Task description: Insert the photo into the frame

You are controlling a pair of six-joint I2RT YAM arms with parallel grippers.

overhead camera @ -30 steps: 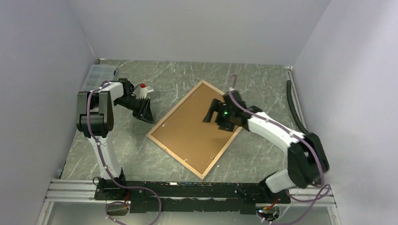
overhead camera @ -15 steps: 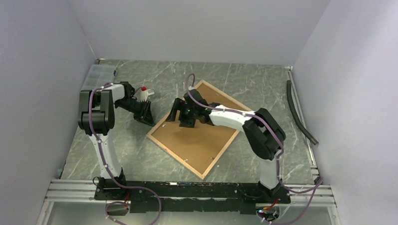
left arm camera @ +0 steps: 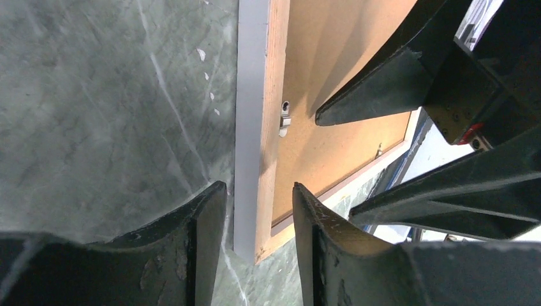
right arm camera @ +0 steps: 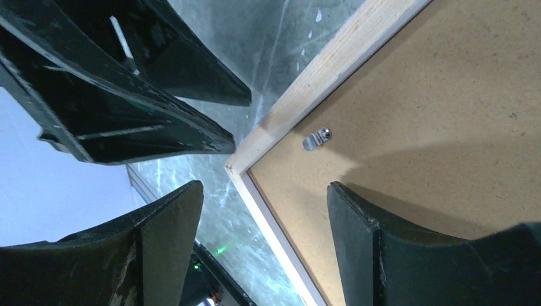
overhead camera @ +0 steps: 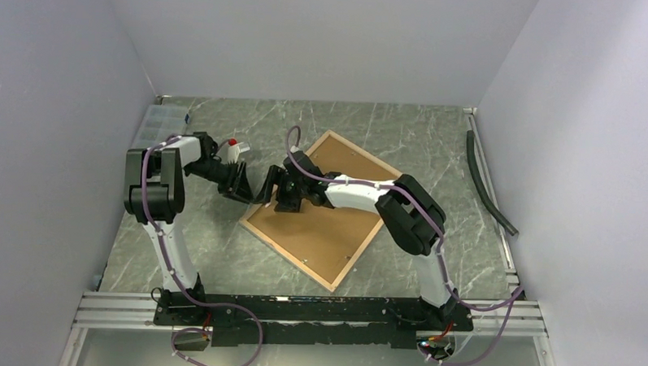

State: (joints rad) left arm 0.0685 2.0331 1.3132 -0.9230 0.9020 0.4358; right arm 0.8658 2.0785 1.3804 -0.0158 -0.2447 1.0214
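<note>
The left gripper [overhead camera: 243, 190] stands open. Its two fingers [left arm camera: 204, 223] are apart with a clear gap and nothing is clamped between them. In its wrist view a corner of the frame [left arm camera: 275, 76] lies in line with that gap, at bottom centre. I cannot tell whether the fingers touch it.

The right gripper [overhead camera: 268, 189] is open wider and also holds nothing. Its fingers [right arm camera: 370, 248] fill the bottom of its wrist view, one over the table [overhead camera: 221, 253] and the other over the backing [overhead camera: 320, 207]. The same corner shows between them. The two grippers point at each other, with their tips near but apart, left of centre in the top view.

The frame lies flat and face down on the table, set diagonally in the middle of the top view. Its light-wood rim faces up, with a pale strip along the outer side. The brown backing fills the frame. A small metal clip [right arm camera: 316, 138] sits on the backing just inside the rim, near the corner.

A small white part [overhead camera: 235, 146] with a red tip sits on the left gripper, at upper left.
</note>
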